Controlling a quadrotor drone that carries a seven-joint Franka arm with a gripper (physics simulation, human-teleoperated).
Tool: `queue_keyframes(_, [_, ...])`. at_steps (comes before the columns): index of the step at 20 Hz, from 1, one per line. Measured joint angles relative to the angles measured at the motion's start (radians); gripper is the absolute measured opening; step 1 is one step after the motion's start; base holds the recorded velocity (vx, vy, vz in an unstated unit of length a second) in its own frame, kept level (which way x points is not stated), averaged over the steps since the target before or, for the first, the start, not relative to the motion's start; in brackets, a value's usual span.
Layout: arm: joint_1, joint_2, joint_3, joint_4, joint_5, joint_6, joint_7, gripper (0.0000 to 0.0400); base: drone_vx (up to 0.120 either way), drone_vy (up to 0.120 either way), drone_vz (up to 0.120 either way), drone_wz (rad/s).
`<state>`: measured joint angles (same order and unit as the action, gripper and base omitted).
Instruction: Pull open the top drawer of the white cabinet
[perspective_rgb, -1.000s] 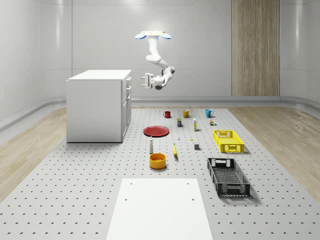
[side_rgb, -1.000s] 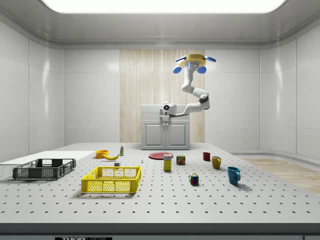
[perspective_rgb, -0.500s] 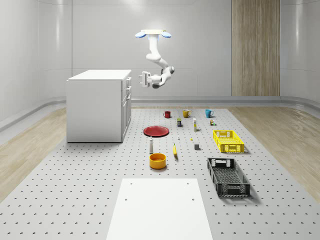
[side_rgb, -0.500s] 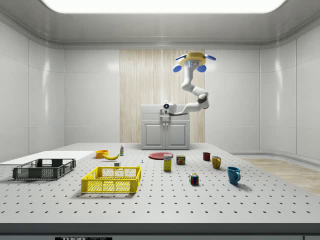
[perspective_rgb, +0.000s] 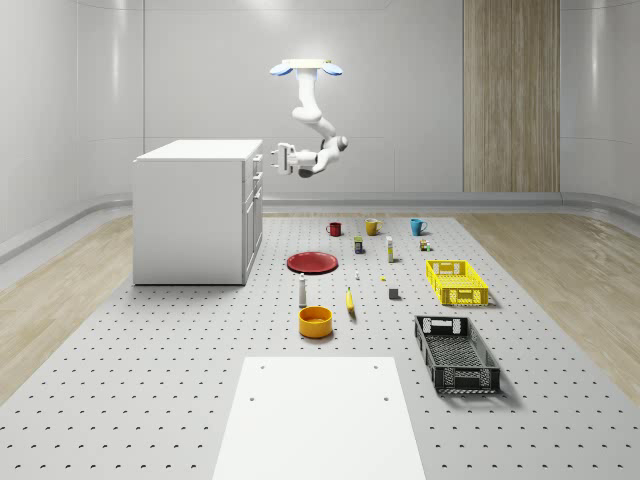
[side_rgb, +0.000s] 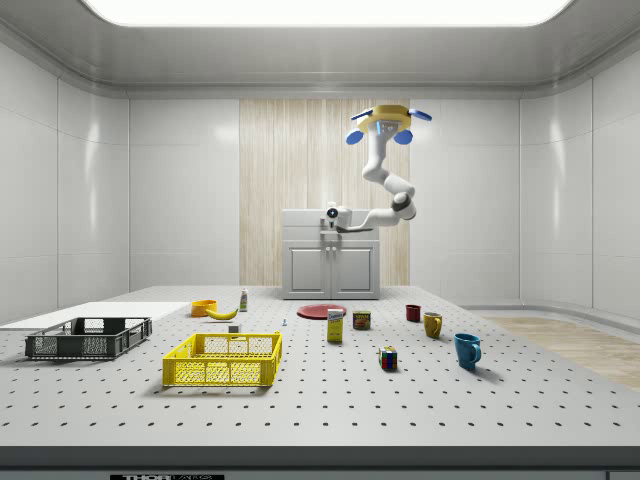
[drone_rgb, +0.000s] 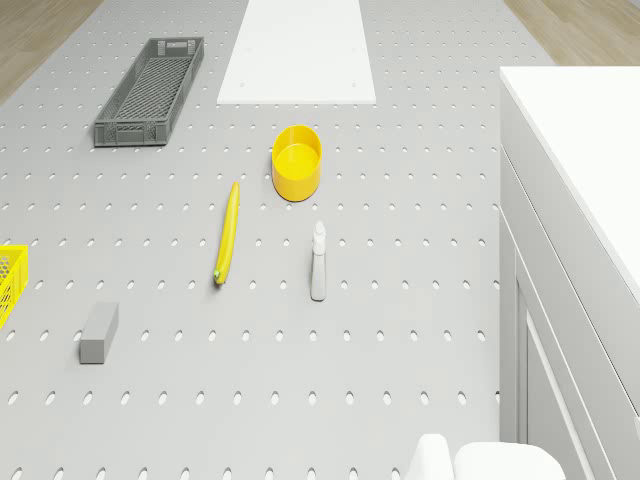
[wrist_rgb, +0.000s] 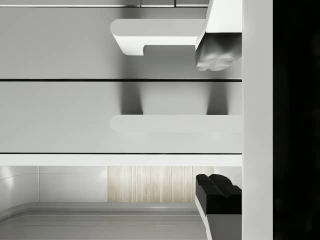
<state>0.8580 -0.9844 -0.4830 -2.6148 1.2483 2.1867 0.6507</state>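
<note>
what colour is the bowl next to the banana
Yellow-orange; the bowl shows best in the drone view, beside the yellow banana.

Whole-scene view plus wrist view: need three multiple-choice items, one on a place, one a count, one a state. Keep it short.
1. Where is the hand?
A. Over the black crate
B. At the front of the cabinet, level with its top drawer
C. Resting on the white board

2. How many mugs stand on the mat?
A. One
B. Three
C. Five

3. How do the hand's fingers stand?
A. Open, one on each side of the top drawer's handle
B. Shut on a mug
C. Shut on nothing

Key:
1 B: the drone hovers beside the cabinet, its arm reaching to the drawer front.
2 B: a red mug, a yellow mug and a blue mug stand in a row.
3 A: the wrist view shows the handle in the gap between the fingers.
</note>
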Motion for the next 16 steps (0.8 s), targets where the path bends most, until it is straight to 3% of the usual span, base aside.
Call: queue_keyframes(16, [0.002,0.106,0.105,0.032,0.156,0.033,-0.073,0.0305,0.000,0.000,0.000,0.000])
